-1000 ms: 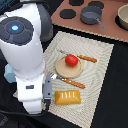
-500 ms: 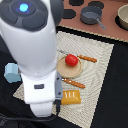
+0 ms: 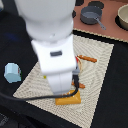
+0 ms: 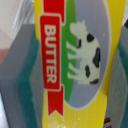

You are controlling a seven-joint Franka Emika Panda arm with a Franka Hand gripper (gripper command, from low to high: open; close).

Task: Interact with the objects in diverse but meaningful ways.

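Raised since a second ago, the arm now hides the plate. Its gripper (image 4: 70, 64) straddles the yellow butter packet (image 4: 75, 60), grey fingers (image 4: 20, 75) on both sides, holding it. Packet (image 3: 68, 99) is held up above the woven mat; light-blue cup (image 3: 12, 72) sits well left.

Bulky white rounded arm (image 3: 52, 45), grey inset tab, black cable looping from its lower segment

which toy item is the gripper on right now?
The yellow butter packet, which fills the wrist view between the fingers. The light-blue cup sits off the mat, well clear.
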